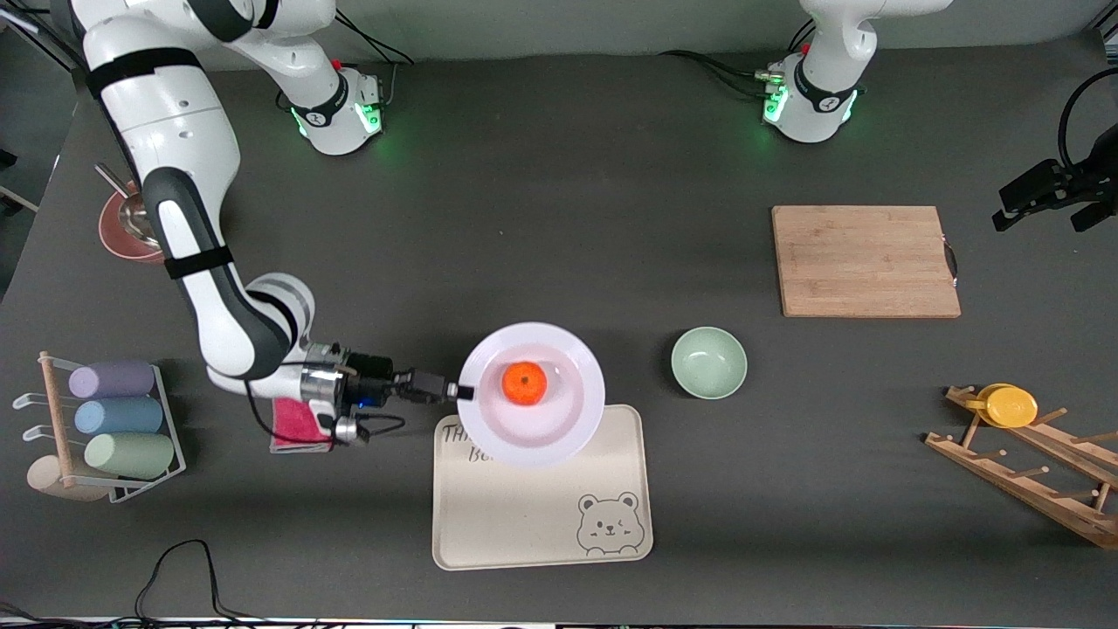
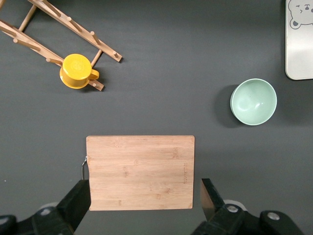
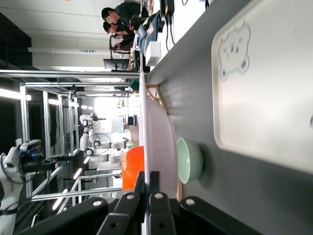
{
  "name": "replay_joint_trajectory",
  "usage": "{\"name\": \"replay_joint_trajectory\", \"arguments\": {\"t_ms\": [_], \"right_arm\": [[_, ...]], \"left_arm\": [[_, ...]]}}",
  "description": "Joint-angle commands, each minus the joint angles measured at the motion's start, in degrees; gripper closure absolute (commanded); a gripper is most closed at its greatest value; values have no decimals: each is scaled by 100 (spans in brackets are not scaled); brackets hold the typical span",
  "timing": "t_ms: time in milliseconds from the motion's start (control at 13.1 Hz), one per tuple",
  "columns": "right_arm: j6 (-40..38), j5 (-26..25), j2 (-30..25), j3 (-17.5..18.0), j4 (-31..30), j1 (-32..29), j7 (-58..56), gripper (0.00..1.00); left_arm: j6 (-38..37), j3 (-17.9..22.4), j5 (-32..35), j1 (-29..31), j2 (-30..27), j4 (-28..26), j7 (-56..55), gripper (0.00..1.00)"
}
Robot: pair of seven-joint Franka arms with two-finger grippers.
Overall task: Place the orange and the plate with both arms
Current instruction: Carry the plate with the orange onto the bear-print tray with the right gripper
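Note:
The white plate (image 1: 563, 424) carries the orange (image 1: 524, 383) at its middle. My right gripper (image 1: 463, 391) is shut on the plate's rim at the right arm's end and holds it level, off the table, over the farther edge of the cream bear-print tray (image 1: 541, 511). In the right wrist view the fingers (image 3: 154, 178) pinch the rim of the plate (image 3: 161, 137), with the orange (image 3: 133, 166) beside them. My left gripper (image 1: 1048, 210) waits open and empty, high over the wooden cutting board (image 2: 142, 161); it also shows in the left wrist view (image 2: 145, 193).
A mint-green bowl (image 1: 708, 362) stands beside the tray toward the left arm's end. The cutting board (image 1: 865, 260) lies farther back. A wooden rack with a yellow cup (image 1: 1011, 405) and a rack of pastel cups (image 1: 113, 415) sit at the table's ends. A red cloth (image 1: 297, 432) lies under my right wrist.

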Motion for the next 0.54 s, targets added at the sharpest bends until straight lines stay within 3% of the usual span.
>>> {"name": "replay_joint_trajectory", "arguments": {"t_ms": [0, 230, 460], "right_arm": [[-43, -517, 816, -44, 1481, 16, 782, 100], [-17, -483, 1563, -62, 2361, 7, 723, 100], [509, -448, 2301, 8, 3188, 68, 652, 100]], "left_arm": [[-341, -16, 1, 24, 19, 121, 120, 0], [-606, -42, 204, 16, 19, 112, 630, 0], [-536, -51, 204, 16, 28, 104, 299, 0]]}}
